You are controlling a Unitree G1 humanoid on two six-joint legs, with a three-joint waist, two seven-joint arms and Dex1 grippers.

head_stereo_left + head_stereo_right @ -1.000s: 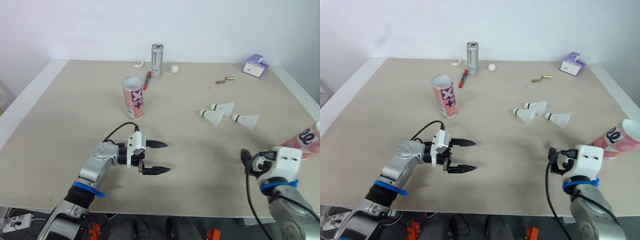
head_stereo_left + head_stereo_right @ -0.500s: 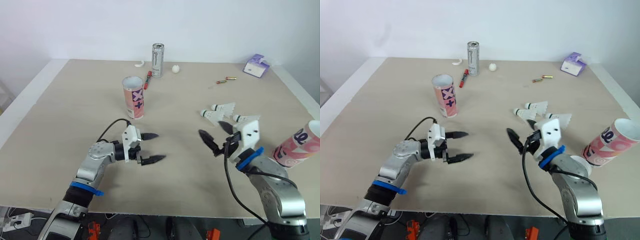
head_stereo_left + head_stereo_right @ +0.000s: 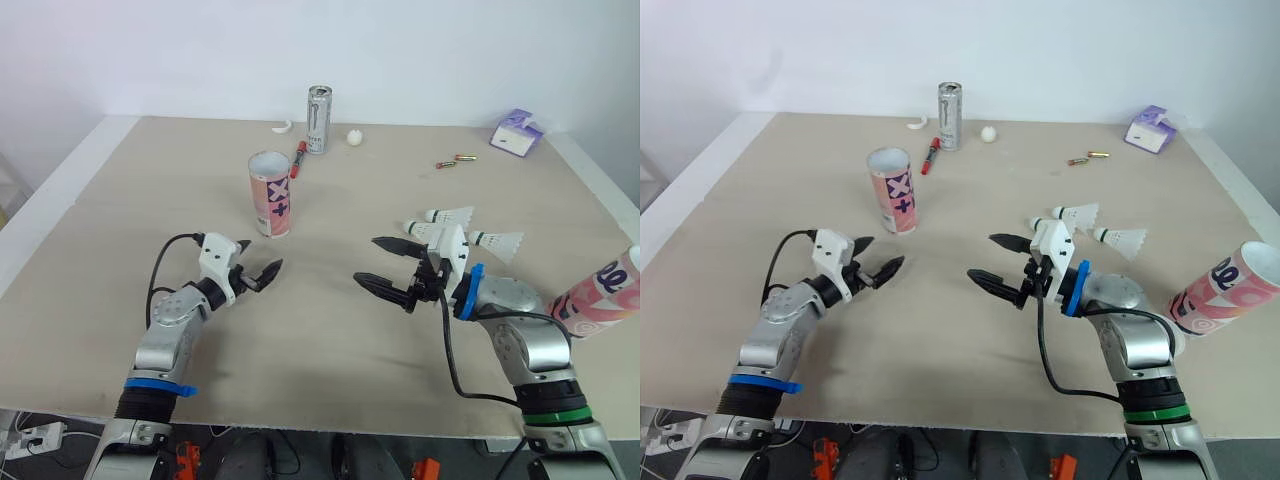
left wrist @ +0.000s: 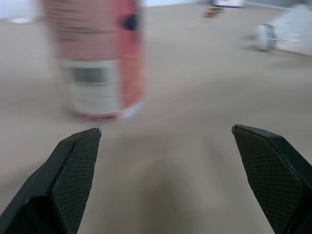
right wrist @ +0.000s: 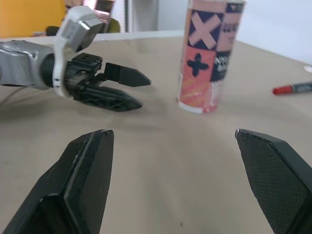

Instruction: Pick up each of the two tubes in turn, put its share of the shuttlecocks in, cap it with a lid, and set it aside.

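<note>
Tube point(image 3: 269, 195) stands upright at about 12 o'clock from the left gripper point(image 3: 257, 258), long axis vertical, so that arm's way nearer than the right gripper point(image 3: 371, 261), both with fingers spread wide and empty, other tube point(image 3: 603, 301) upright way off at 3 o'clock.

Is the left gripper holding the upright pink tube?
No, the left gripper is open and empty, standing apart from the upright pink tube.

The left gripper point(image 4: 166, 129) holds its two black fingers spread wide over the table point(image 4: 185, 92). Beyond one finger a pink tube point(image 4: 100, 58) stands upright; a white shuttlecock point(image 4: 285, 28) lies farther off.
</note>
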